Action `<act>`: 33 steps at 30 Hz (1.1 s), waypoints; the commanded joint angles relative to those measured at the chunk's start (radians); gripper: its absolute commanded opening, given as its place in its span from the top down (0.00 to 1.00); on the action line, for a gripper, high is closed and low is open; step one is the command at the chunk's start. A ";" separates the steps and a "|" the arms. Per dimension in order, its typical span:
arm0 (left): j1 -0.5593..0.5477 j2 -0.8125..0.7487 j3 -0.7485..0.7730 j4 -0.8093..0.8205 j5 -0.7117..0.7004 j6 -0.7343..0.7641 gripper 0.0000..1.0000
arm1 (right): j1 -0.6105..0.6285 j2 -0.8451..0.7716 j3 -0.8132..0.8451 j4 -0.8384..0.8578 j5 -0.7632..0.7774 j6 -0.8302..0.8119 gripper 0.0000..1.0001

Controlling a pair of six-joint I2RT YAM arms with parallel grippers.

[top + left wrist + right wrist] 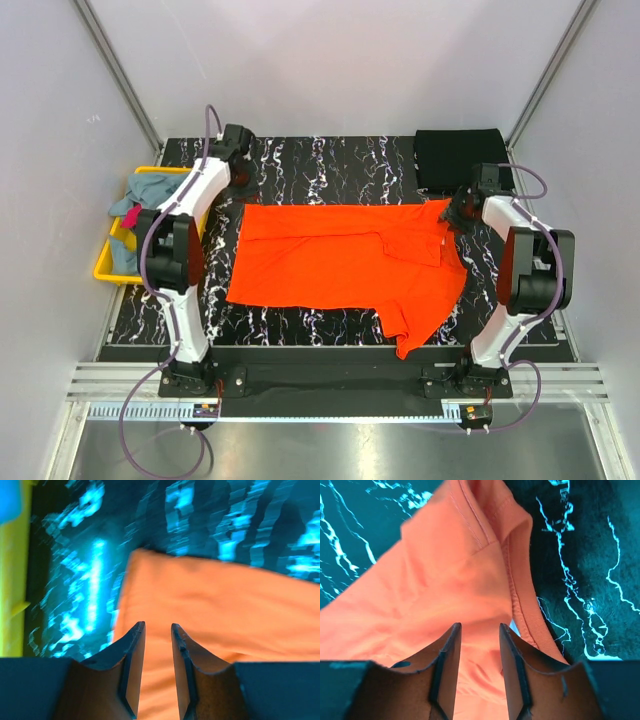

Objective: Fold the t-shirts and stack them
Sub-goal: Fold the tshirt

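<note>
A bright orange t-shirt (340, 255) lies spread on the black marbled table (330, 165), one sleeve folded in and a flap hanging toward the near right. My left gripper (243, 185) hovers at its far left corner; in the left wrist view the left gripper (158, 626) is open over the orange cloth (210, 610), with nothing pinched. My right gripper (458, 213) is at the far right corner; in its wrist view the right gripper (480, 626) is open above the cloth (445, 565) beside the ribbed collar (520, 595). A folded black t-shirt (458, 157) rests at the back right.
A yellow plastic bin (103, 268) stands on the table's left edge, holding a grey-blue shirt (150, 190) and a magenta one (131, 215). Its yellow wall (12, 580) shows at the left of the left wrist view. White walls close in the workspace on three sides.
</note>
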 commanded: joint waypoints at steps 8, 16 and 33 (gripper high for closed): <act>-0.013 0.175 0.131 0.021 0.060 0.029 0.68 | -0.040 0.057 0.142 -0.042 0.083 -0.100 0.47; 0.016 0.251 0.154 0.018 0.035 0.021 0.68 | -0.093 0.158 0.220 -0.045 -0.101 -0.149 0.51; 0.053 0.287 0.133 0.012 0.000 -0.027 0.65 | -0.103 0.244 0.223 -0.045 -0.040 -0.153 1.00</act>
